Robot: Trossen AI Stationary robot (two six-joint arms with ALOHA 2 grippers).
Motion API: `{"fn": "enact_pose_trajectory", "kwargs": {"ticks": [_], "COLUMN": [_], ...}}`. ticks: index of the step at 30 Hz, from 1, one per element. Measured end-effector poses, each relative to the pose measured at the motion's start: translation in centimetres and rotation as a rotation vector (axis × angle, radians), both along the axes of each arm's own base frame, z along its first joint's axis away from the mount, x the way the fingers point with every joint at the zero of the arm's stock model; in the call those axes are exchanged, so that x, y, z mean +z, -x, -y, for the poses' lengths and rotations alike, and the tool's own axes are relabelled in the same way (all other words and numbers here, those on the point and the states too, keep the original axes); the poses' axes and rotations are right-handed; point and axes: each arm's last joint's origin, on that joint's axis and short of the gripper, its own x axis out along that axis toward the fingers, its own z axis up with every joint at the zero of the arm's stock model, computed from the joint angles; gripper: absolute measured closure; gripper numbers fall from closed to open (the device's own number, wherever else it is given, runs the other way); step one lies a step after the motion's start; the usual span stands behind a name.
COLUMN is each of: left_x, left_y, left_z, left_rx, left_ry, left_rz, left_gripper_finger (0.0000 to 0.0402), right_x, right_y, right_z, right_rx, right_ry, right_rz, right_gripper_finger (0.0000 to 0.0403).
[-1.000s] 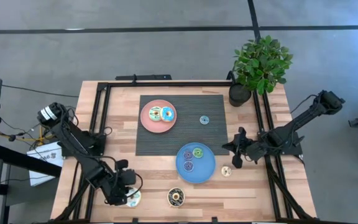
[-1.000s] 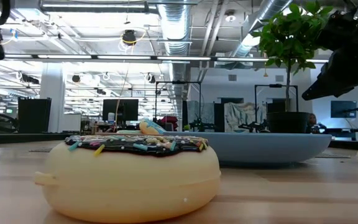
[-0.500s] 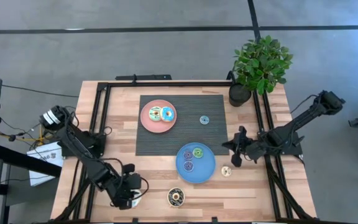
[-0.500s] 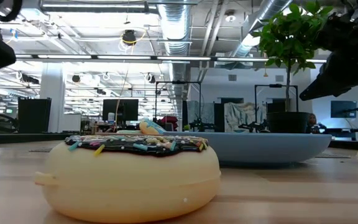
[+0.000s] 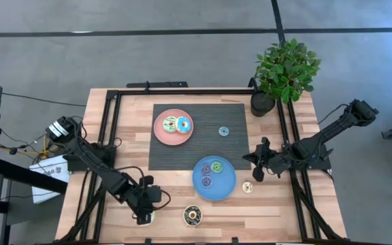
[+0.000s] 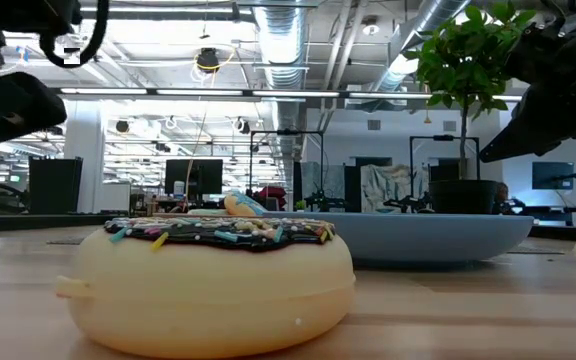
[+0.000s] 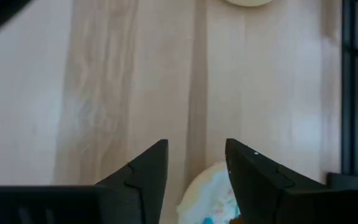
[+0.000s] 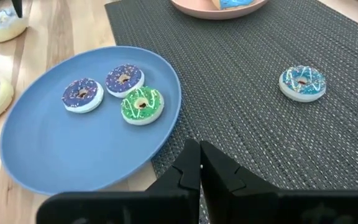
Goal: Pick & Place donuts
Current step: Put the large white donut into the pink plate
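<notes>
Hovering low over the near left part of the wooden table (image 5: 114, 129), the left gripper (image 7: 194, 168) has its fingers parted to a narrow gap, and a white donut (image 7: 209, 198) with blue flecks lies on the wood right under and between the tips, not yet gripped. In the high view that donut is almost hidden beneath the gripper. The donuts look like small, light, rigid toy rings with smooth rounded sides, so a pinch across the outer edge seems safest; a loose or off-centre squeeze could make one skid on the bare wood.

The other donuts are spread about. A dark-iced donut (image 5: 192, 215) sits near the front edge, a small cream one (image 5: 248, 187) lies just beside the blue plate (image 5: 199, 185), and a small blue one (image 5: 224, 131) rests alone on the dark mat (image 5: 233, 146). The blue plate holds a green donut (image 5: 216, 166) and purple ones; the pink plate (image 5: 160, 133) holds two more.

The right gripper (image 8: 199, 167) waits over the mat's right side with its fingers pressed together, empty.

The black frame rail (image 5: 94, 204) runs close on the left, and the front edge is near, so open room lies mainly toward the plates.
</notes>
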Motion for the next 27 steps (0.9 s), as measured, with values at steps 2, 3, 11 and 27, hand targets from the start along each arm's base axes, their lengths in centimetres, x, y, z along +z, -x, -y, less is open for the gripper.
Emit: {"fn": "enact_pose_trajectory", "kwargs": {"ticks": [2, 3, 11, 27], "left_x": [0.0, 0.0, -0.1, -0.9], "left_y": [-0.2, -0.2, 0.0, 2.2], "left_z": [-0.1, -0.2, -0.2, -0.6], "left_rx": [-0.007, -0.011, -0.050, 0.064], "left_ry": [0.008, 0.008, 0.042, 0.041], "left_rz": [-0.004, -0.007, -0.066, -0.343], "left_gripper_finger": [0.0232, 0.0224, 0.0163, 0.0168], "right_x": [0.0, 0.0, 0.0, 0.0], "right_y": [0.0, 0.0, 0.0, 0.0], "right_z": [0.0, 0.0, 0.0, 0.0], "right_rx": [0.000, 0.000, 0.001, 0.000], "right_ry": [0.001, 0.000, 0.003, 0.003], "right_rz": [0.000, 0.000, -0.002, -0.003], "right_gripper_finger": [0.0402, 0.0402, 0.0402, 0.0402]}}
